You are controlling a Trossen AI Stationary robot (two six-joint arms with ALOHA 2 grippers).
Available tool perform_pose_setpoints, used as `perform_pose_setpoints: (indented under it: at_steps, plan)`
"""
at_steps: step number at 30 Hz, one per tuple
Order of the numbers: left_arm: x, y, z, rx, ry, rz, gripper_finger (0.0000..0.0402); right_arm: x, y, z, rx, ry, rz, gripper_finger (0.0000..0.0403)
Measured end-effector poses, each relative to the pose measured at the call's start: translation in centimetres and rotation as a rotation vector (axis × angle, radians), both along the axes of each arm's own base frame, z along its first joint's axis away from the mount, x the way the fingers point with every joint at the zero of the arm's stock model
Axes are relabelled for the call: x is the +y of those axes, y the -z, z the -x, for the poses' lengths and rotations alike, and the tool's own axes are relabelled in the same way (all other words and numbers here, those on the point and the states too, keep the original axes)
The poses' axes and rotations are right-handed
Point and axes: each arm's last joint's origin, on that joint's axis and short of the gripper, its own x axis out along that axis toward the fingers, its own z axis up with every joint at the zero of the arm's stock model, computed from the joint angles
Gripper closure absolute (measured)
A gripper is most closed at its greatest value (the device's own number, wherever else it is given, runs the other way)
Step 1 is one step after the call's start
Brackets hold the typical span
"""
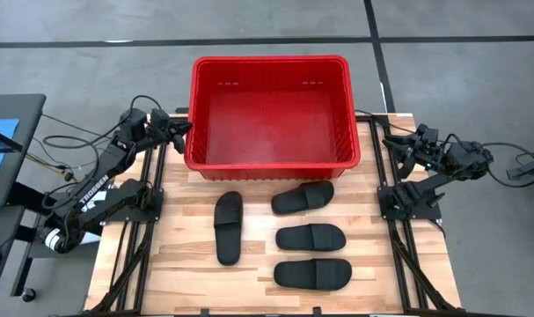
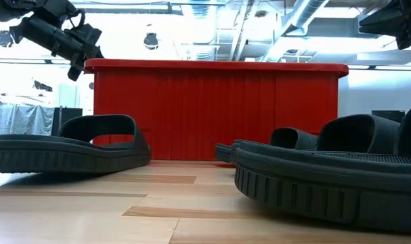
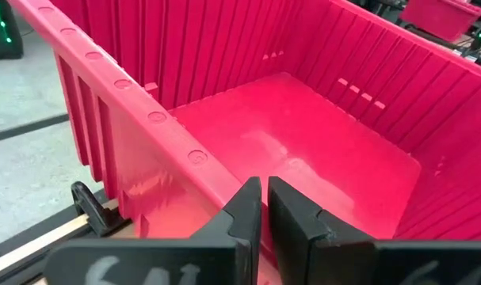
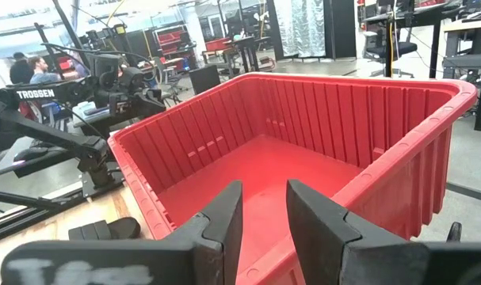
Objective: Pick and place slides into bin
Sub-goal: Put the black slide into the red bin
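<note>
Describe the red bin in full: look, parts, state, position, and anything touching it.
The bin is a large rectangular tub of bright red, glossy plastic, with a rolled rim and ribbed walls with small slots. It stands upright at the table's far edge, between the two arms, its smooth floor bare with nothing inside. The four slides lie on the wood in front of it, apart from its wall. Neither gripper visibly touches it.

- Bin at the far middle of the desk, nothing inside.
- Four slides on the desk in front of the bin: one lying lengthwise at the left, three crosswise to its right, stacked in a column from near the bin to the front edge.
- Left claw just beside the bin's left wall.
- Right claw near the bin's right wall, apart from it.
</note>
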Motion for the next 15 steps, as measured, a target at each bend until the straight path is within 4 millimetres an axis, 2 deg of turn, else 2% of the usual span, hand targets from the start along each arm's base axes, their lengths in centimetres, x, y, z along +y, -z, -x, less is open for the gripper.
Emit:
perform_pose_setpoints:
  at_steps: [9,15]
  plan:
    - [-0.1,-0.7,-0.2,-0.024,0.082,-0.066,0.0381,0.0,0.0,0.0,0.0,0.0,0.0,0.0312]
    - [-1.7,-6.1,0.0,-0.16,0.32,-0.186,0.0381,0.0,0.0,0.0,0.0,0.0,0.0,0.0312]
